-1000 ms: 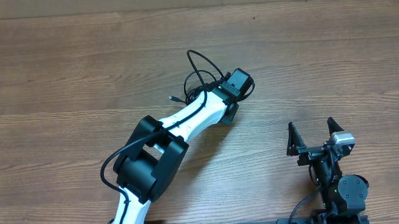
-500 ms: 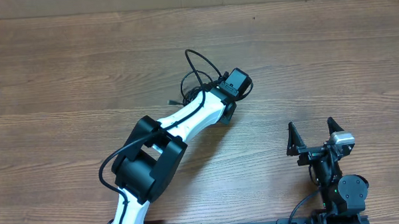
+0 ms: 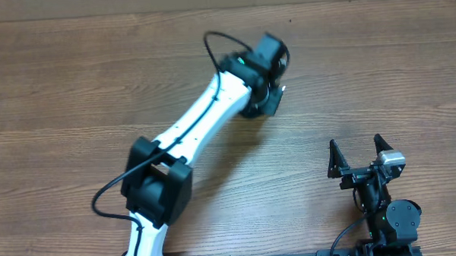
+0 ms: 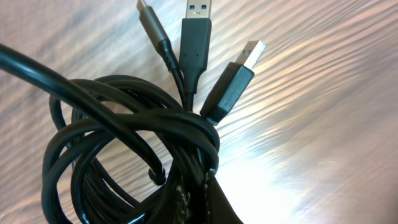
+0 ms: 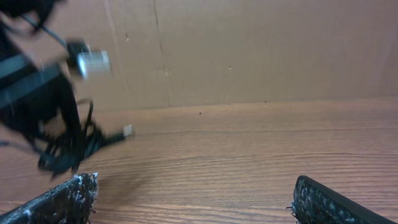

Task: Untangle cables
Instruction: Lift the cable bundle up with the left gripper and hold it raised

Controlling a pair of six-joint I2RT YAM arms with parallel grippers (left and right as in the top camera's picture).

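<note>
From overhead, the right hand (image 3: 355, 145) is held well above the desk (image 3: 74, 88) with its jaws spread wide and nothing between them. The left arm (image 3: 197, 121) reaches across the desk to a spot well to the left of the right hand and farther from the robot's base. The left hand (image 3: 264, 102) is there, clenched on the cables (image 3: 207, 42). One thin loop arches out on the side away from the right hand, and a pale plug (image 3: 282, 86) pokes out on the side toward it.

In the left wrist view, the cables are a tight black bundle of overlapping coils knotted round one another. The dark fingers (image 4: 208, 205) pinch it from the bottom edge. Three plug ends stick up out of the knot: a slim one (image 4: 149, 18), one with a blue insert (image 4: 196, 15) and one with a silver shell (image 4: 249, 53).

In the right wrist view, the right hand's two fingers (image 5: 68, 196) stand far apart at the bottom corners, with bare desk between them. Ahead of the right hand and to its left, the bundle hangs below the blurred left hand and seems to be clear of the desk, though the blur makes this uncertain. One plug points toward the right hand's side.
</note>
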